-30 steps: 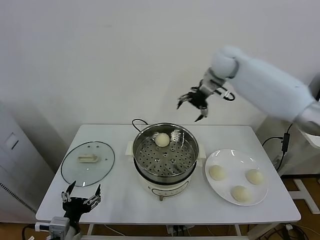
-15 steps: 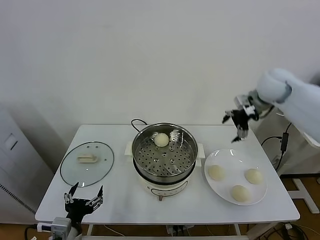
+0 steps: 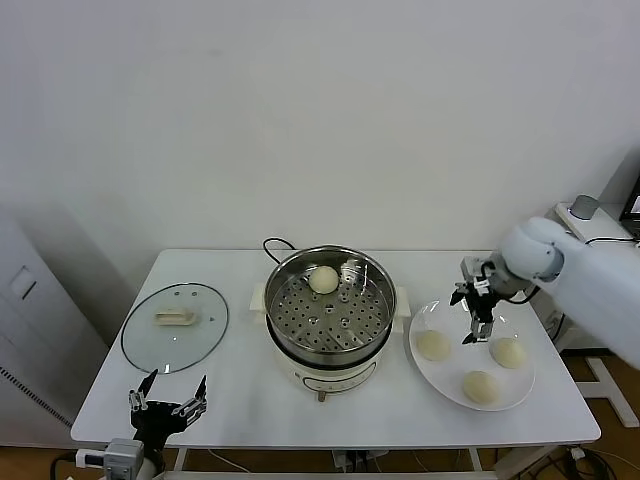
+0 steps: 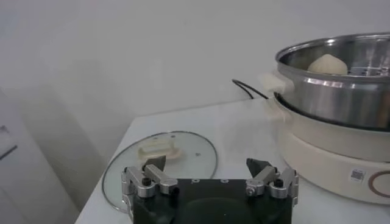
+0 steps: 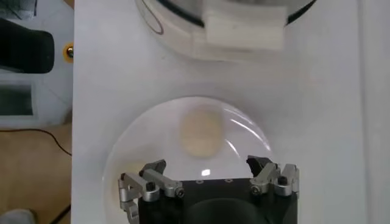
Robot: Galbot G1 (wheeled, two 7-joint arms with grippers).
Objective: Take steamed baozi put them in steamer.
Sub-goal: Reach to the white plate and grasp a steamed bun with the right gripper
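A plain white wall point(image 3: 300, 120) fills the back, evenly lit, no windows in sight. In front of it stands a white table point(image 3: 230, 400), its top bright and matte. At the left edge sits a pale grey cabinet point(image 3: 30, 340). Down the right side, a black cable point(image 3: 560, 290) hangs by the table's corner, and a strip of brown floor point(image 3: 610, 455) shows below.
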